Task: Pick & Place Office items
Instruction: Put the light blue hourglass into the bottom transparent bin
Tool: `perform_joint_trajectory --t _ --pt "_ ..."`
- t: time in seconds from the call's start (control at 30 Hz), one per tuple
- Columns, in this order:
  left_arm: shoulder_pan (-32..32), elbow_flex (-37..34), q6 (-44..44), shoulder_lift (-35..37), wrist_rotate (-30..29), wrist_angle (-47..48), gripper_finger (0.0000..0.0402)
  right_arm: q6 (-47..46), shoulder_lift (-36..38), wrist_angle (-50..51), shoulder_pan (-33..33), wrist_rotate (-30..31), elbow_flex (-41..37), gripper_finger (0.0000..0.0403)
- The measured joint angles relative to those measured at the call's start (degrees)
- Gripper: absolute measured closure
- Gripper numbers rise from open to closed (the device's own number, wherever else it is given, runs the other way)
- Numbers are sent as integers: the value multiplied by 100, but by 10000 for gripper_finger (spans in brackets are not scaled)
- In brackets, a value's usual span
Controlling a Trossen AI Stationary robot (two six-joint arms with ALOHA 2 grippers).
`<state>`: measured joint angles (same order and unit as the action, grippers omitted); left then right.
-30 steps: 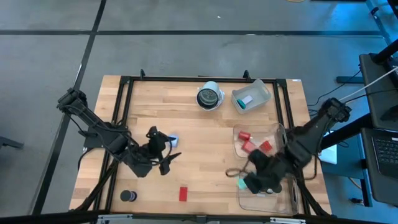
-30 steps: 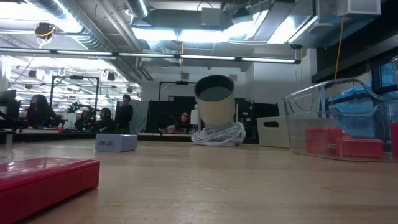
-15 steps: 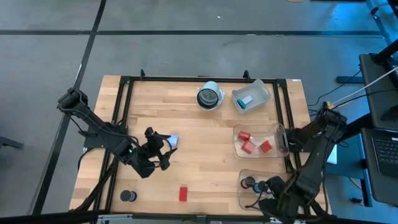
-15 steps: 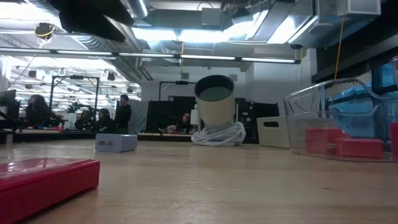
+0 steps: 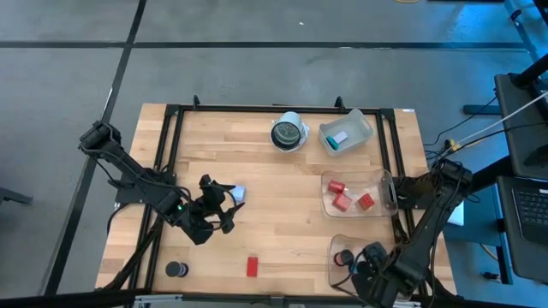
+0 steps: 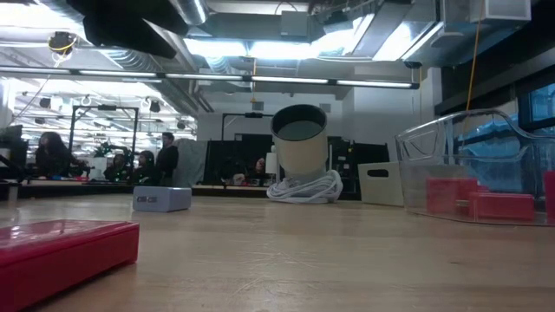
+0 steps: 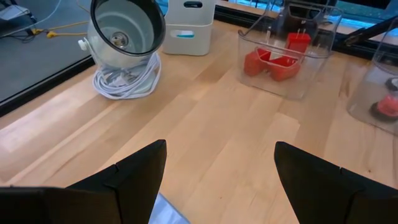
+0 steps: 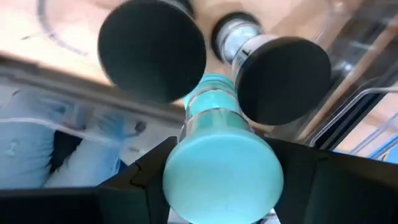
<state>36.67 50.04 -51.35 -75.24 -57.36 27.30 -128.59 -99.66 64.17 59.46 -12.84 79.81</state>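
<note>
At the table's near edge lay a red rectangular block (image 5: pixel 252 266) and a black round disc (image 5: pixel 175 269), both loose on the wood. The right gripper (image 8: pixel 217 165), low over the near clear plastic bin (image 5: pixel 338 272), was clamped on a teal round piece (image 8: pixel 214 171); two black discs (image 8: pixel 152 50) showed just beyond it. The left gripper (image 5: pixel 221 205) hovered mid-table, jaws apart and empty, over a pale blue and white rectangle (image 5: pixel 238 193). Farther off, a second clear bin (image 5: pixel 382 190) held red blocks (image 5: pixel 342 202). At the back stood a white-and-dark round bowl-like lamp (image 5: pixel 289 133) with coiled white cord (image 7: pixel 127 81), beside a third bin (image 5: pixel 361 127).
</note>
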Motion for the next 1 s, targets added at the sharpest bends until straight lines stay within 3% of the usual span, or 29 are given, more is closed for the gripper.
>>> perform_joint_trajectory --t 0.23,0.7,1.0 --pt "0 0 2 0 0 -12 105 39 -6 469 0 322 0 209" --pt "0 0 4 2 -1 -10 105 184 -6 964 21 379 0 209" --pt "0 0 4 2 2 -10 105 347 -4 354 71 99 176 209"
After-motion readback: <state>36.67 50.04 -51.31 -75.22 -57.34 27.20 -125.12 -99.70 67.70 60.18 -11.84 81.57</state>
